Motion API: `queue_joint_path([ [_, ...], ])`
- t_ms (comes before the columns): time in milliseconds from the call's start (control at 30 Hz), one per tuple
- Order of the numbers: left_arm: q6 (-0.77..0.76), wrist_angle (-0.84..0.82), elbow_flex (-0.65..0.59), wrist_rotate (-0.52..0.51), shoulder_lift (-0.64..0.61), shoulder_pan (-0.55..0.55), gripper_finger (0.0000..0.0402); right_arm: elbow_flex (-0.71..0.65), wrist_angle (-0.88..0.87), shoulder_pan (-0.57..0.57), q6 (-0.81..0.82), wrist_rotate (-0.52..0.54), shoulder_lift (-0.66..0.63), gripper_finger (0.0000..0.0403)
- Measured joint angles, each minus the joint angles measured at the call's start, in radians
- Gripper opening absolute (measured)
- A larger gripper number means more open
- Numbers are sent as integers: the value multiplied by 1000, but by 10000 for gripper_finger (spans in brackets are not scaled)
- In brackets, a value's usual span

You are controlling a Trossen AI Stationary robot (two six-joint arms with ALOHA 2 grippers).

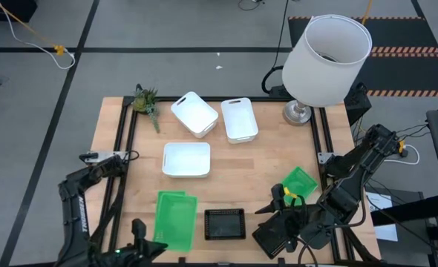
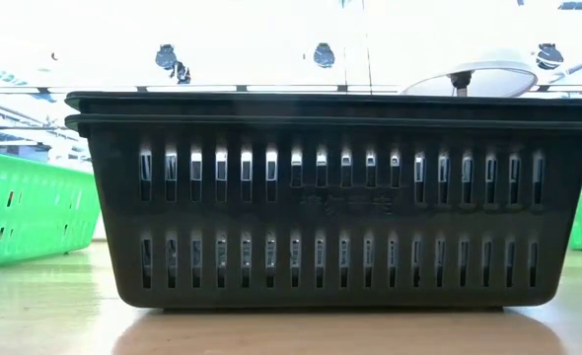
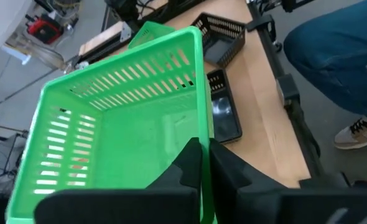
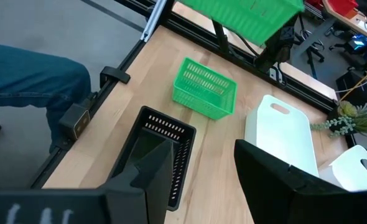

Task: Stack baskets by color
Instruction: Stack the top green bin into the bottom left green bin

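Note:
My left gripper (image 3: 205, 163) is shut on a green basket (image 3: 115, 130) near the table's near left, and that basket (image 4: 246, 12) is in the air. A second green basket (image 4: 205, 87) rests on the table below it, a third (image 1: 299, 182) at the right. A black basket (image 1: 225, 223) stands at the near edge and shows two rims (image 2: 330, 108) in the low view. Another black basket (image 3: 221, 31) lies askew under my right arm. My right gripper (image 4: 202, 149) hangs open above the near right. Three white baskets (image 1: 195, 113) (image 1: 239, 119) (image 1: 186, 159) lie farther back. My left gripper holds the green basket by the rim of one side wall (image 3: 203, 127), one finger (image 3: 186, 165) inside and the other (image 3: 228, 169) outside. The fingers slant down from the table's left. The basket is lifted clear, its open side up.
A lamp with a large white shade (image 1: 327, 52) stands at the far right corner. A plant sprig (image 1: 146, 100) lies at the far left. A person in jeans (image 3: 333, 56) sits by the near edge. Black rails (image 1: 122, 148) frame the table.

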Motion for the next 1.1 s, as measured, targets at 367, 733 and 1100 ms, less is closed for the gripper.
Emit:
queue_joint_path([
  [367,-51,1,-60,-10,-15,-25,18,0,0,0,-4,-3,0,165],
  [733,-227,155,-496,-16,-276,-56,18,0,0,0,-22,-3,0,165],
  [1100,-194,458,-842,32,-379,-60,15,0,0,0,-9,-3,0,165],
])
